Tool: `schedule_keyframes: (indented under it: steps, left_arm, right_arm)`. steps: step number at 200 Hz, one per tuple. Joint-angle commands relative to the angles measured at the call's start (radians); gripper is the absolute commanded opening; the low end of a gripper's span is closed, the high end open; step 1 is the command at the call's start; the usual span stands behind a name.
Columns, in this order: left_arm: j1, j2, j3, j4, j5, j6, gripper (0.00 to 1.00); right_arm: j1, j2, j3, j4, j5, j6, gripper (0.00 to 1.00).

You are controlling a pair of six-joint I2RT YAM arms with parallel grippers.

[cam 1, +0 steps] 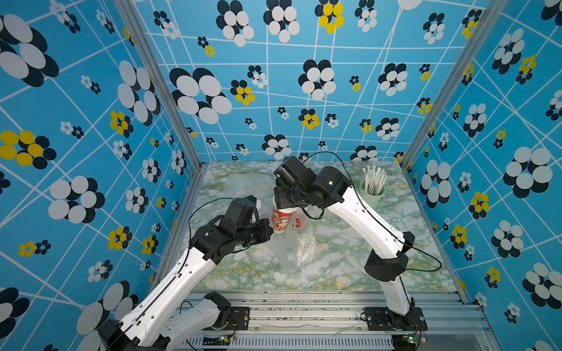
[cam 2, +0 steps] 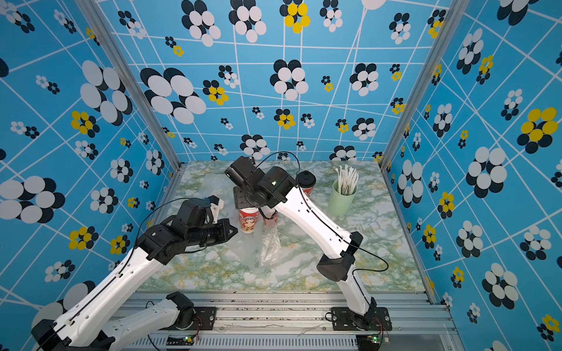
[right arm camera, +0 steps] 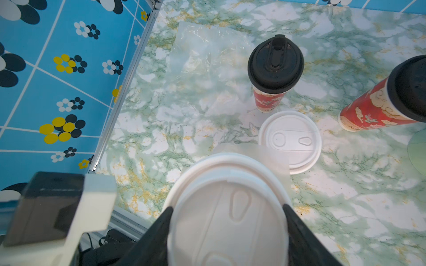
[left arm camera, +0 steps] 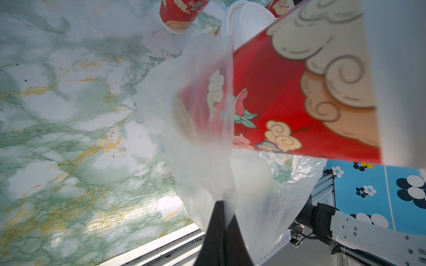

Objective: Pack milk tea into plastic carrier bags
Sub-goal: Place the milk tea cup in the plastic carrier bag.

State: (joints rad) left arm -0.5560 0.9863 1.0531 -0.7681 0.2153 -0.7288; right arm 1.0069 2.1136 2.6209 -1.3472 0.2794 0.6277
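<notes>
My right gripper (right arm camera: 227, 207) is shut on a red milk tea cup with a white flat lid (right arm camera: 228, 225), seen in both top views (cam 1: 279, 220) (cam 2: 248, 220). My left gripper (left arm camera: 221, 202) is shut on the edge of a thin plastic carrier bag (left arm camera: 202, 149) and sits just left of that cup (cam 1: 269, 232). The bag's film covers the cup's lower end (left arm camera: 288, 92). A second white-lidded cup (right arm camera: 290, 141) (cam 2: 269, 219) stands on the table beyond it, outside the bag (cam 1: 299, 246). Two black-lidded cups (right arm camera: 275, 66) (right arm camera: 391, 96) stand behind. Another bag (right arm camera: 202, 57) lies flat at the back left.
A pale green cup of white straws (cam 1: 372, 191) (cam 2: 343, 194) stands at the back right of the marble table (cam 1: 349, 267). Patterned blue walls close in three sides. An aluminium rail (cam 1: 304, 307) runs along the front edge by the arm bases.
</notes>
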Motion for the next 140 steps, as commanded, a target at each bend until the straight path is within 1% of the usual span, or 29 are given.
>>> schedule_keyframes:
  steps: [1, 23, 51, 75, 97, 140]
  left_arm:
    - [0.009, -0.022, -0.009, -0.023, -0.019, 0.010, 0.00]
    - [0.012, -0.033, -0.008, -0.026, -0.027, 0.007, 0.00]
    - [0.013, -0.050, -0.011, -0.031, -0.039, 0.000, 0.00]
    - [0.016, -0.067, -0.010, -0.031, -0.040, -0.009, 0.00]
    - [0.018, -0.086, -0.011, -0.036, -0.050, -0.017, 0.00]
    - [0.021, -0.108, -0.023, -0.036, -0.055, -0.033, 0.00]
  right_arm:
    - [0.012, 0.024, 0.023, 0.031, 0.027, 0.009, 0.66]
    - [0.024, 0.047, 0.016, 0.038, 0.059, 0.008, 0.66]
    - [0.025, 0.056, -0.004, 0.050, 0.054, 0.015, 0.65]
    - [0.025, 0.049, -0.088, 0.110, 0.048, 0.018, 0.65]
    - [0.025, 0.017, -0.196, 0.178, 0.046, 0.024, 0.65]
    - [0.025, -0.008, -0.298, 0.248, 0.040, 0.038, 0.65]
